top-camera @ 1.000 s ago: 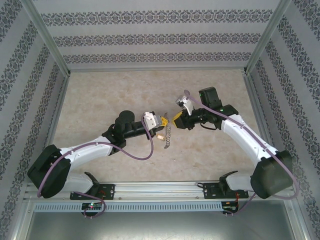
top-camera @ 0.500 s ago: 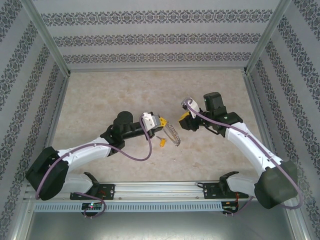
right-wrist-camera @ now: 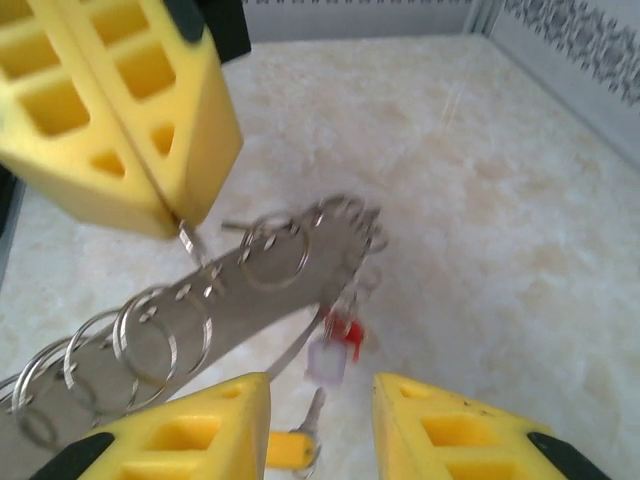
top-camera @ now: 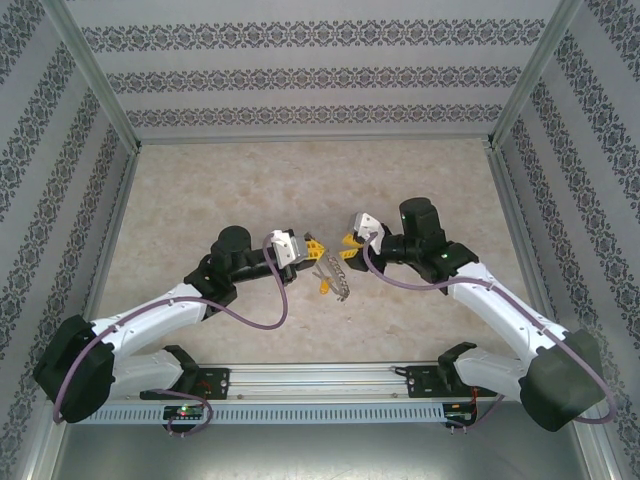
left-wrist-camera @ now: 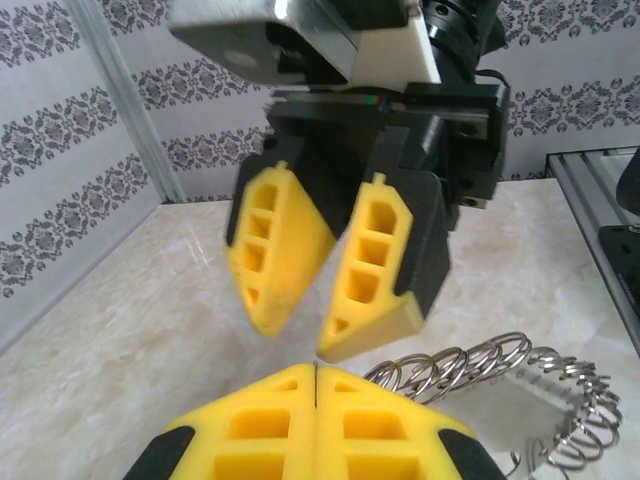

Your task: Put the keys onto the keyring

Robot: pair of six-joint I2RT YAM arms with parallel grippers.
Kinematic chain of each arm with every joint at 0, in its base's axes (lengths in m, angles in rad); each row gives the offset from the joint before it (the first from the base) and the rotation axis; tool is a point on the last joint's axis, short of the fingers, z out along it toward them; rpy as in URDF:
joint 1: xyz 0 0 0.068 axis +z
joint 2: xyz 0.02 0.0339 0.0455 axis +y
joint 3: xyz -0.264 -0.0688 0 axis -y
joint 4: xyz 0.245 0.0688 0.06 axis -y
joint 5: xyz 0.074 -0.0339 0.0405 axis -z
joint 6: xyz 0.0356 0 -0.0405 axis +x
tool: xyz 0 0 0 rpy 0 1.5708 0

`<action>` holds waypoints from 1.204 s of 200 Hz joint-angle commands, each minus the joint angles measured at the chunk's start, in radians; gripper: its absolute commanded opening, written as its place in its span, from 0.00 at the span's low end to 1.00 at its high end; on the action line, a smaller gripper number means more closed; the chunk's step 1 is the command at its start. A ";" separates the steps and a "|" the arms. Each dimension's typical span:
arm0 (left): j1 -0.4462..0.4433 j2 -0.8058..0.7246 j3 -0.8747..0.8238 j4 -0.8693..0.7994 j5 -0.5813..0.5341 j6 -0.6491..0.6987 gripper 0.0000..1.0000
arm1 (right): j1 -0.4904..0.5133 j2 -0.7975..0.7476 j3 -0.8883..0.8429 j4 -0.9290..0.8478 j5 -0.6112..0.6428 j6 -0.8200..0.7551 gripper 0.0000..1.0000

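Note:
In the right wrist view the keyring (right-wrist-camera: 200, 310) hangs as a silver metal strip fringed with small rings. My left gripper (right-wrist-camera: 165, 215) is shut on a thin metal tab at its upper edge. From the ring's far end dangle a red key (right-wrist-camera: 350, 335) and a pale whitish key (right-wrist-camera: 325, 362), with an orange-yellow key (right-wrist-camera: 290, 450) lower down. My right gripper (right-wrist-camera: 320, 395) is open just below these keys, holding nothing. From above, the left gripper (top-camera: 313, 247) and right gripper (top-camera: 349, 241) face each other over the keyring (top-camera: 341, 272). The left wrist view shows my left gripper (left-wrist-camera: 316, 372) pinching the metal sliver.
The marble-patterned table top (top-camera: 230, 190) is bordered by patterned walls and metal frame posts (top-camera: 100, 80). In the left wrist view the right gripper's yellow fingers (left-wrist-camera: 375, 270) hang close in front of mine, with the ring's coils (left-wrist-camera: 480, 365) to the lower right.
The right gripper turned at the wrist and stayed close to the left gripper. The left arm pulled slightly left, carrying the keyring. The keys now dangle lower.

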 commanded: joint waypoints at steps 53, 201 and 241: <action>0.008 0.008 0.021 0.039 0.061 -0.013 0.00 | 0.034 0.000 0.027 0.013 -0.160 -0.167 0.33; 0.008 0.044 0.039 0.071 0.098 -0.031 0.00 | 0.078 0.061 0.050 -0.033 -0.134 -0.201 0.22; 0.007 0.064 0.040 0.100 0.106 -0.046 0.00 | 0.091 0.068 0.055 -0.033 -0.136 -0.205 0.07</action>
